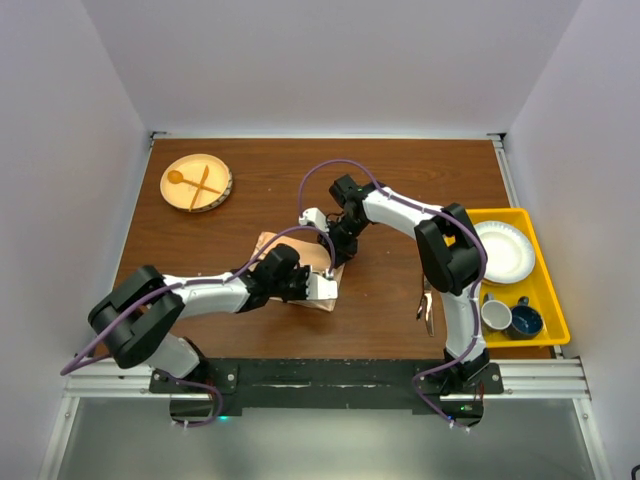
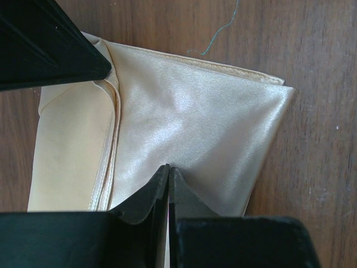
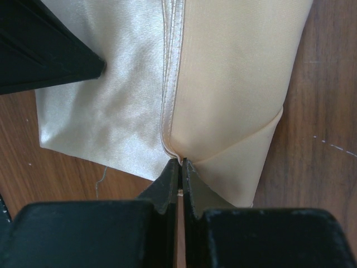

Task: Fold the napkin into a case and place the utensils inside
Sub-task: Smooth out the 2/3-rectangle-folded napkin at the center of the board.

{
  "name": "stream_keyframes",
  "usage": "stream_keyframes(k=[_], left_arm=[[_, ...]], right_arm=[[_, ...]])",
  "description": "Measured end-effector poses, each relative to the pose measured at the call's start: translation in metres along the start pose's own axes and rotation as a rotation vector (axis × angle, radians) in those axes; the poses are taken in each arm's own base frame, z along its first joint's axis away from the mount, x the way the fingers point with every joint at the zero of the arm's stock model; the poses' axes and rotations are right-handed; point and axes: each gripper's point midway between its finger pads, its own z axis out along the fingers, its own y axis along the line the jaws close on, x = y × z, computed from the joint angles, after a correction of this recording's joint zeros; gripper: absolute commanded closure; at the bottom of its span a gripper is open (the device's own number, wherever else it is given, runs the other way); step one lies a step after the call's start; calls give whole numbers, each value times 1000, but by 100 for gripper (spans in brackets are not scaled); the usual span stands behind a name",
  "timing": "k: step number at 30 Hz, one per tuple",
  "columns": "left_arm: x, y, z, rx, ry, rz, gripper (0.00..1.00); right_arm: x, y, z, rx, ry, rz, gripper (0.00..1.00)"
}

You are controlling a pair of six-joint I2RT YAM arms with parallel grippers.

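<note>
Rightward, yellow tray (image 1: pixel 553 292) holding plate (image 1: pixel 503 250), cup (image 1: pixel 496 315), mug (image 1: pixel 524 321)

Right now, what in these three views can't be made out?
- Top view: the napkin lies mostly under the left gripper and the right gripper, so its folds are hidden.
- Top view: the utensils are too small to count or tell apart.
- Both wrist views: each gripper blocks the napkin's near edge, the frame edges crop the cloth, and the utensils are out of frame.

The right end effector (image 3: pixel 180 165) pinches the folded napkin (image 3: pixel 234 84) at its hem
</note>
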Motion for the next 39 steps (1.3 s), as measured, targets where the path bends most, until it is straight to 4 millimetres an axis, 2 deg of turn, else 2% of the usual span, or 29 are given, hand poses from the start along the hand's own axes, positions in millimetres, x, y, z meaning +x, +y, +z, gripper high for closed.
stream_keyframes(k=[18,25,28,30,36,39], left_arm=[[-1,4,3,-5,12,-1,94],[-3,6,-1,-12,11,-25,69],[-17,17,-18,-51,-36,-75,61],[-27,34,-37,-108,-89,-143,58],[-36,122,-119,-366,-236,-460,48],[-37,151,-149,-437,-295,-623,47]], right_arm=[[-3,14,0,-53,-18,77,100],[6,13,6,-46,-4,76,100],[6,12,7,-43,-5,68,100],[7,12,7,-40,-4,57,100],[10,7,3,-20,5,-36,100],[13,1,-1,-1,16,-104,100]])
